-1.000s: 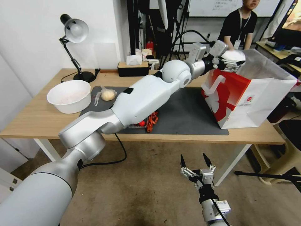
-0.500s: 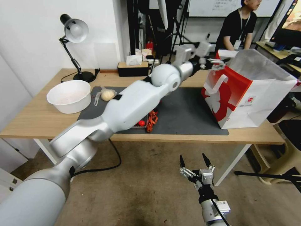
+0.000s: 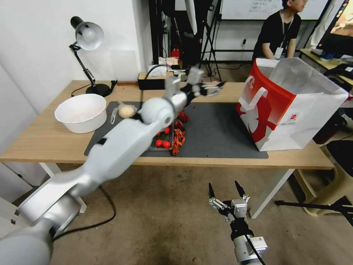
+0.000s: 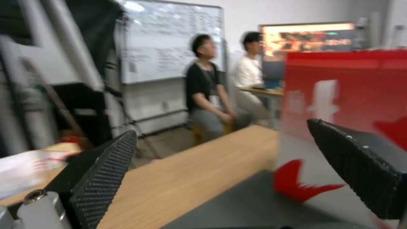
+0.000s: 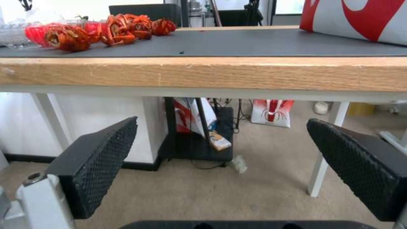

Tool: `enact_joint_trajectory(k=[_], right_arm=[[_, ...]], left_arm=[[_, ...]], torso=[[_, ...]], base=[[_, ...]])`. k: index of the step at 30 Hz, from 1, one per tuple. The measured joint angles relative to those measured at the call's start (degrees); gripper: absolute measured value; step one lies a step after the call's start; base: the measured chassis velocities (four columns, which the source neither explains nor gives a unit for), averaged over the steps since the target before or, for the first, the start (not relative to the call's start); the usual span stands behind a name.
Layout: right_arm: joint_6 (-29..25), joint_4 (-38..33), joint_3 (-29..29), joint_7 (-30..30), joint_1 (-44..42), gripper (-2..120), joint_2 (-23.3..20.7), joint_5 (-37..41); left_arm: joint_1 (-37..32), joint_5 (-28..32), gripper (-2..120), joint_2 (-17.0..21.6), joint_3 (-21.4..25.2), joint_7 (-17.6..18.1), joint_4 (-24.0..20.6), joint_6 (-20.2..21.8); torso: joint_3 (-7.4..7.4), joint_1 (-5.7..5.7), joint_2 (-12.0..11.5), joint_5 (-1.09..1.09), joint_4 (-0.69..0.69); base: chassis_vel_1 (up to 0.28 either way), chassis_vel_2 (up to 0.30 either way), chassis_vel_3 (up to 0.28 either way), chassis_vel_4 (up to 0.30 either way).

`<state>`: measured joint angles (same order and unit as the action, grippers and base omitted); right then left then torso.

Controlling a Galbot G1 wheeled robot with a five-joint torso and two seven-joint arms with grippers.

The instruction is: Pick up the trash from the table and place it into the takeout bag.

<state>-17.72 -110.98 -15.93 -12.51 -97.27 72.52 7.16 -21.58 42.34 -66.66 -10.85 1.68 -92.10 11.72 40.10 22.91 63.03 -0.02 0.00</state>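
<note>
The worktop (image 3: 55, 143) spans mid-frame, the takeout bag (image 3: 290, 110) standing at its right. The white bowl (image 3: 81, 112) and the clear bag with its pale lump (image 3: 126, 110) lie left of centre. The left tool (image 3: 211, 88), fingers apart and empty, hovers upper centre (the nearer arm); remaining trash lies leftward. The right tool (image 3: 224, 191), fingers apart, hangs low at bottom centre.

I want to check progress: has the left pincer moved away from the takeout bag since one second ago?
Yes. The left pincer, open and empty, has moved from over the takeout bag leftward, now above the table.
</note>
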Motion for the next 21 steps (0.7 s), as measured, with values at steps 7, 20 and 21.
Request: enact_joint_trajectory(k=[7,20,21], right_arm=[[-0.11,0.09,0.17,0.00,0.01,100,0.40,-0.04],[-0.37,-0.09,1.08,0.09,0.02,100,0.31,-0.44],[-0.37,-0.09,1.08,0.09,0.02,100,0.31,-0.44]], left_arm=[[-19.35,-12.97,100,2.17,13.84,1.14,-10.36,-4.07],[-51.86,-31.82,100,-3.23,29.59,8.57,-23.78,-4.96],[-51.86,-31.82,100,-3.23,29.59,8.57,-23.78,-4.96]], torso=[[0.00,0.00,0.00,-0.01,0.02],[0.00,-0.01,0.01,0.01,0.00],[0.00,-0.01,0.01,0.01,0.00]], base=[[0.000,0.000,0.000,0.000],[0.000,0.000,0.000,0.000],[0.000,0.000,0.000,0.000]])
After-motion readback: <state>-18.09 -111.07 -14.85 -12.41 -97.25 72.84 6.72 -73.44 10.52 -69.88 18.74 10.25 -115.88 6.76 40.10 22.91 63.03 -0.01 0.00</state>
